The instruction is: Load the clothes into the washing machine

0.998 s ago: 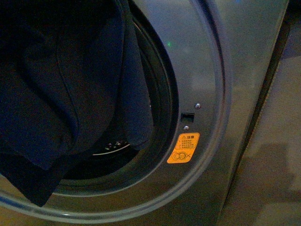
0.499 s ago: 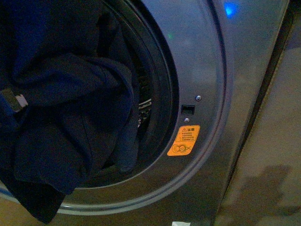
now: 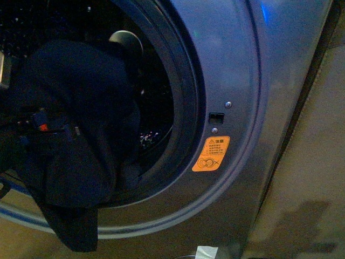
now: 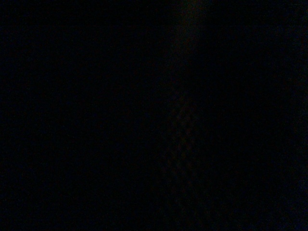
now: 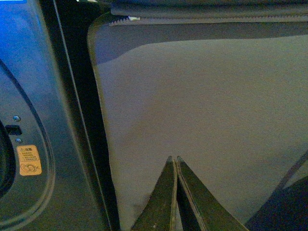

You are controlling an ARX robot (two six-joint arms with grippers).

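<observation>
Front view: clothes (image 3: 81, 108) well apart from right claw (image 5: 174, 160)

Left wrist view is dark; clothes (image 3: 81, 135) hide much of the drum (image 3: 153, 108)

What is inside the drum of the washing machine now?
The dark clothes fill the left part of the opening of the washing machine, one end hanging over the lower rim. Behind them the round hub shows. The clothes hide much of the drum.
</observation>
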